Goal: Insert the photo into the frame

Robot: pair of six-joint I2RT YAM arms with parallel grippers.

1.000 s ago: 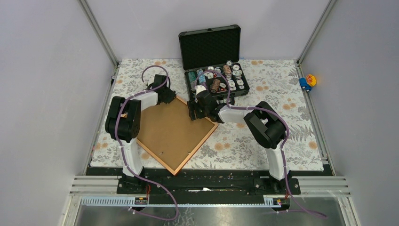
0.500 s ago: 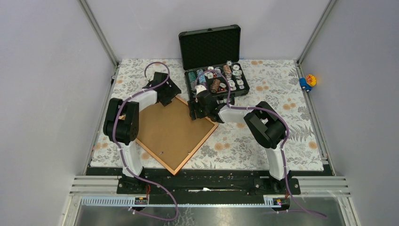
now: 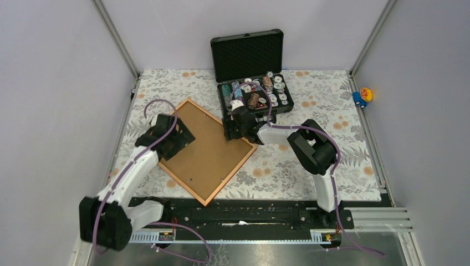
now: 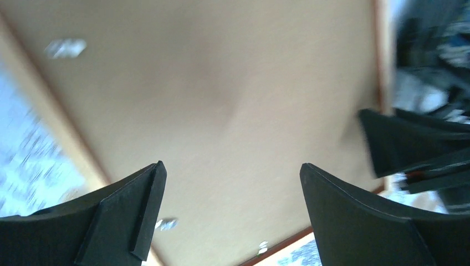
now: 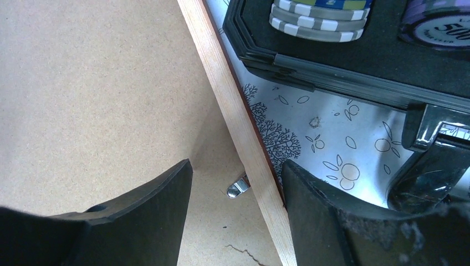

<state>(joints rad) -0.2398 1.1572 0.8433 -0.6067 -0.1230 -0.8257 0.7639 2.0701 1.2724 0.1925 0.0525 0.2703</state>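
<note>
- Frame [image 3: 244, 155]: thin rectangular orange-brown wooden picture frame, lying flat and turned like a diamond, left of centre in the top view. Its upper right side lies just beside the case below.
- Backing board [image 3: 208, 152]: plain brown cardboard sheet filling the frame's opening. What lies beneath it is hidden.
- Retaining tab [image 5: 238, 187]: small silver metal clip on the board, against the inner side of the frame's rail.
- Case [image 3: 248, 54]: black hard carrying case at upper centre of the top view, with its foam-lined lid standing open.
- Case contents: poker chips [image 3: 260, 91] of mixed colours, stacked in rows in the tray. In the right wrist view, a grey-and-white stack [image 5: 316, 22] shows along the top edge, and a purple chip [image 5: 438, 22] marked "500" shows at upper right.
- Left gripper [image 3: 178, 138] [image 4: 230, 166]: over the left part of the board, pincer spread wide, nothing between its fingers.
- Right gripper [image 3: 230, 130] [image 5: 235, 166]: at the frame's upper right side, pincer spread astride the wooden rail. One finger is over the board and the other over the cloth beside the case. It is not pinching the rail.
- Tablecloth [image 3: 310, 160]: white with a grey leaf and orange flower print, covering the table.
- Toy [image 3: 363, 95]: small blue, yellow and orange object at the right edge, off the cloth.
</note>
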